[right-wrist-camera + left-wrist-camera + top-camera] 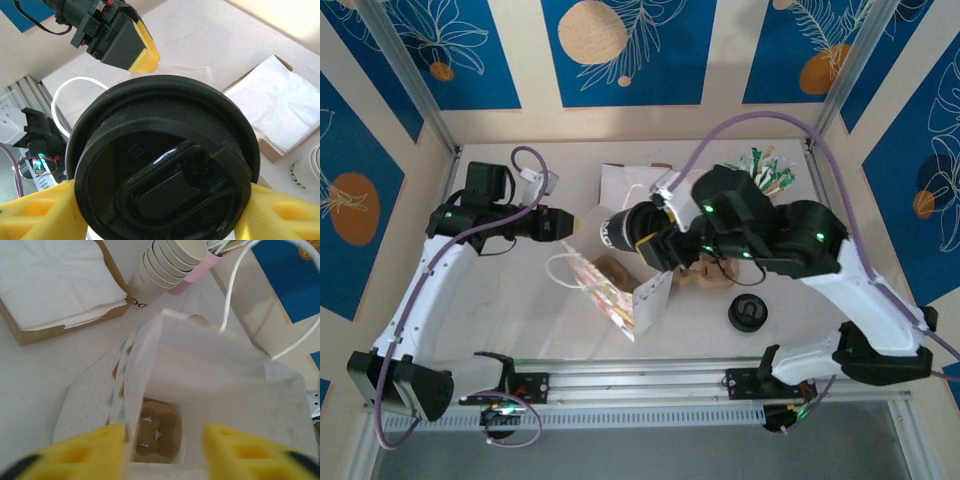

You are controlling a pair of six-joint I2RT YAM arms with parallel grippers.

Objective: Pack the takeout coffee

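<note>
The takeout coffee (160, 150) is gripped by the right jaws. Their yellow fingers (35, 215) press its sides at 9 and 3 o'clock in the right wrist view, and its lid faces the camera. From above, the coffee is held near the middle of the worktop (500, 300). The left jaws are just beside it at 9 o'clock and do not touch it. The left jaws stand open with nothing held, their yellow fingers (95, 450) hovering at the mouth of the white paper bag (215, 370).

There is one coffee and one bag with white cord handles. One brown pulp carrier (157, 435) lies at the bottom of the bag. One loose black lid (747, 313) rests on the worktop at 4 o'clock from the coffee. There is one stack of white cups (170, 265), perhaps six deep, though the frame edge cuts off its top. One pile of white napkins (50, 275) sits in a brown tray (30, 335) at 10 o'clock from the bag mouth.

The coffee's lid is round, glossy black plastic with a raised rim. It has an oval recess across its centre and a small embossed mark beside that.
</note>
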